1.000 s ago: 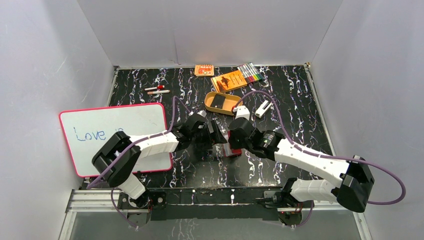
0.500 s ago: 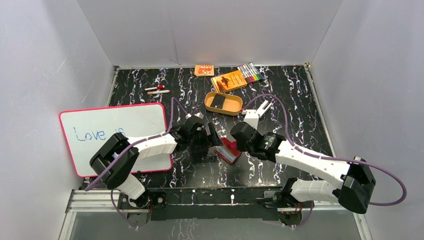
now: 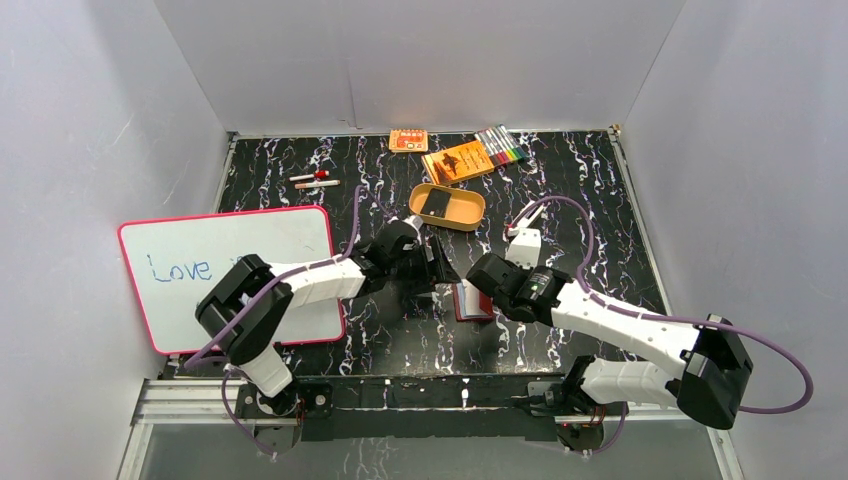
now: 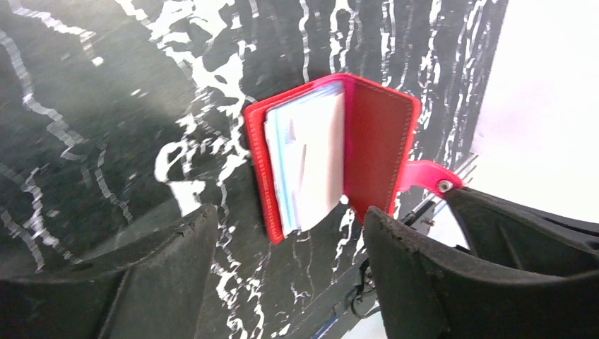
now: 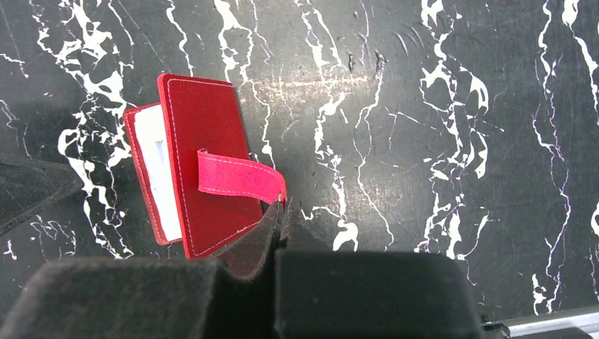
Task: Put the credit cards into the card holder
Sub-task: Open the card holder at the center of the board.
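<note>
In the middle of the top view I see the card holder (image 3: 472, 301) lying on the bench (image 3: 560, 200) between the arms, with a credit card (image 3: 435, 203) in the tan tray (image 3: 478, 208) above it. Left wrist view: my left gripper (image 4: 289, 215) is released, and the holder lies open at centre. Right wrist view: my right gripper (image 5: 279, 220) is clenched at lower centre, touching the snap tab (image 5: 236, 176); I cannot tell whether it pinches it.

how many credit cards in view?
1: a dark card in the tan tray. More could be stacked under it or hidden in the card holder.
</note>
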You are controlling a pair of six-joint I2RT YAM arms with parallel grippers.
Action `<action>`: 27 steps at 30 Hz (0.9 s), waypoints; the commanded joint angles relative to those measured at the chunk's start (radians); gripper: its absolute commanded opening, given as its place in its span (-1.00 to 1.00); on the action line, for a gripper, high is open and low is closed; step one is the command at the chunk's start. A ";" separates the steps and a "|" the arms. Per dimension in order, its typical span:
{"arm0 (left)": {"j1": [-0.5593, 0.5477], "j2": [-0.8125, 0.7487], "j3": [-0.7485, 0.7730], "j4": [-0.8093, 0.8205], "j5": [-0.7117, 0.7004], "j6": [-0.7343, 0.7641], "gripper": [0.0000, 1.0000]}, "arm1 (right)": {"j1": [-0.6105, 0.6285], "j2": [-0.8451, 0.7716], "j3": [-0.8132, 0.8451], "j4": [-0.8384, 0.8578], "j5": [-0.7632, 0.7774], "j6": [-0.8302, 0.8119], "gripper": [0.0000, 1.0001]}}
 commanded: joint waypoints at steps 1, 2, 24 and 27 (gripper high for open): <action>-0.004 0.054 0.065 0.060 0.092 0.010 0.34 | -0.005 -0.017 -0.019 -0.038 0.046 0.072 -1.00; -0.007 0.067 0.072 0.061 0.096 0.011 0.24 | -0.004 -0.020 -0.022 -0.039 0.044 0.072 -1.00; -0.092 0.346 0.219 0.082 0.123 0.071 -0.69 | -0.006 -0.137 0.089 -0.098 -0.091 -0.045 0.03; -0.092 0.353 0.217 0.081 0.114 0.070 -0.70 | -0.005 -0.192 0.110 0.052 -0.238 -0.193 0.03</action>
